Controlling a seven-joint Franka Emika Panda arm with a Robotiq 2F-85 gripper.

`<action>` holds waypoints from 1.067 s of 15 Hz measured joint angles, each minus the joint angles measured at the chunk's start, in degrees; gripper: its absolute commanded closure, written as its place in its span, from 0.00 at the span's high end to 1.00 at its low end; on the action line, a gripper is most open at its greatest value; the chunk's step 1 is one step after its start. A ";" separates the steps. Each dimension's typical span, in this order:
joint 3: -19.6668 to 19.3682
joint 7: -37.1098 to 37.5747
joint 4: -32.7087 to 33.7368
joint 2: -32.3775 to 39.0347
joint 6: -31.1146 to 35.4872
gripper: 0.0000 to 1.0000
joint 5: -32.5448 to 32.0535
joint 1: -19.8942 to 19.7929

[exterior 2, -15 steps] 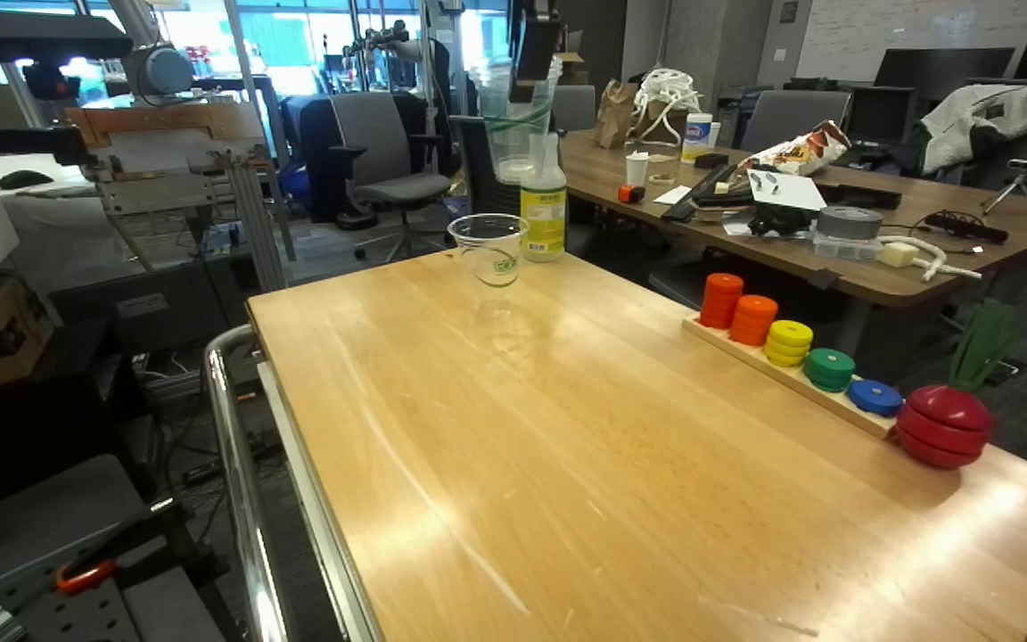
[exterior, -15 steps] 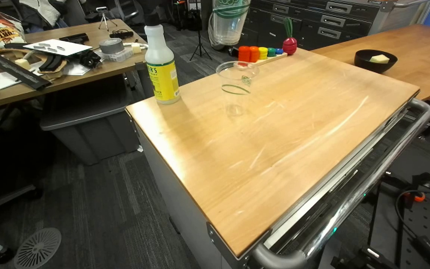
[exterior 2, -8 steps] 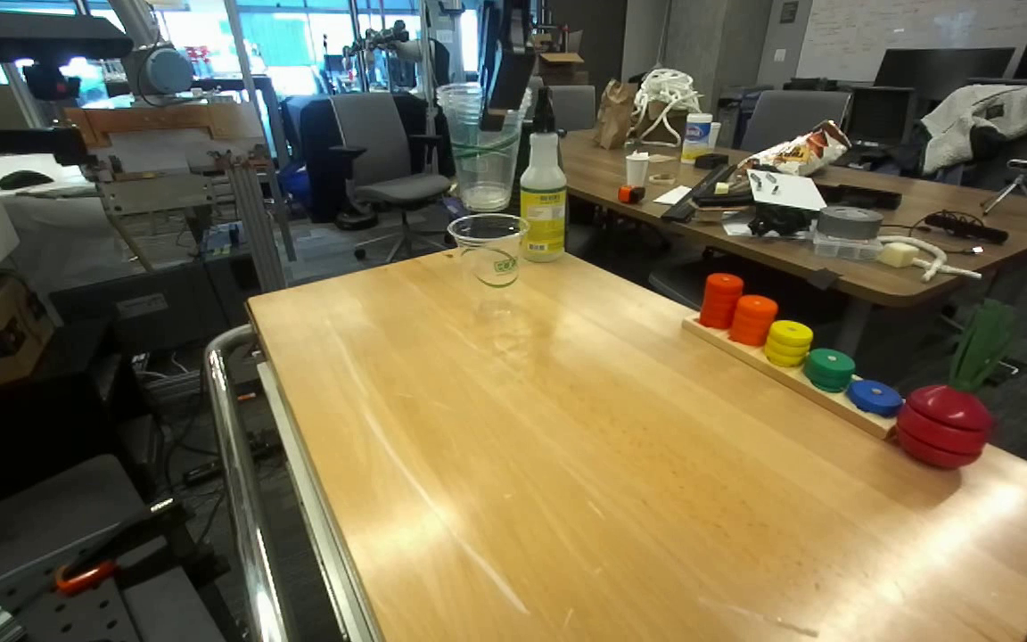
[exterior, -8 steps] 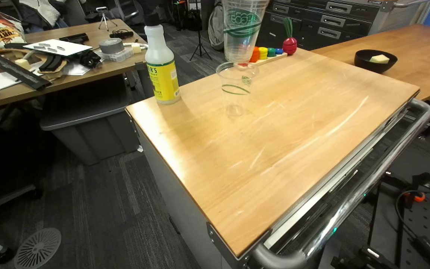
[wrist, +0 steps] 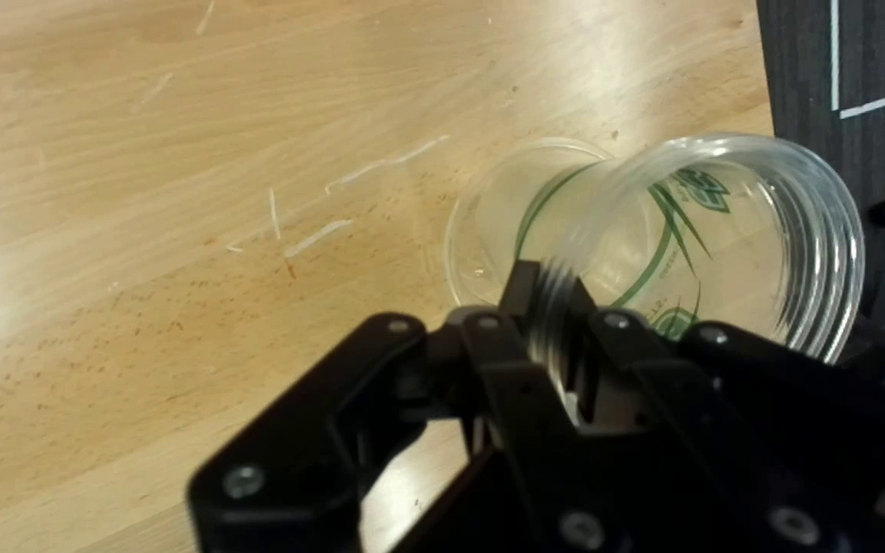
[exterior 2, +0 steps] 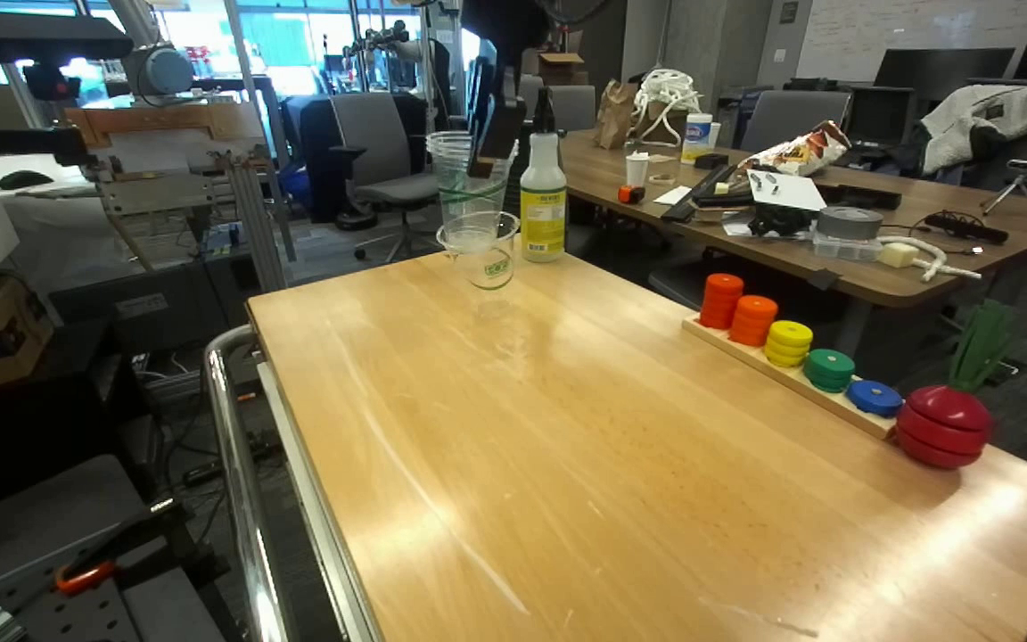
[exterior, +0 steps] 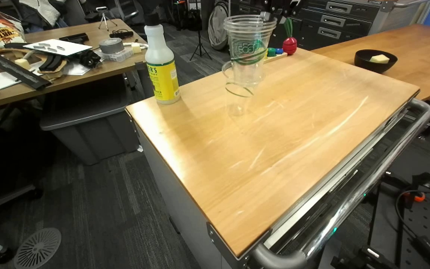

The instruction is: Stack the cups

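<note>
Black end effector (wrist: 552, 296) pinches rim of nested clear plastic tumblers (exterior: 248, 50), base off-centre at mouth of lone clear tapered tumbler (exterior 2: 488, 267) below, on pale wood tabletop (exterior: 289, 130); likely wants centring before lowering.

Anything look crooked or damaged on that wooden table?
The lower cup seems to lean: its rim sits off-centre over its base, perhaps pressed by the cup stack in the jaws. Pale marks, maybe scuffs, streak the tabletop.
</note>
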 measured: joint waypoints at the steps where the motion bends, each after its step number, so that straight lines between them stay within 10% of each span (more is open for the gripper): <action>1: 0.07 0.00 0.00 0.36 0.02 0.04 -0.28 0.07; 4: 0.32 0.00 0.04 0.99 0.15 0.07 -0.71 0.40; 5: 0.40 0.00 0.05 1.05 0.20 0.33 -0.73 0.56; 16: 1.18 -0.16 0.58 0.99 3.03 1.00 -4.10 1.78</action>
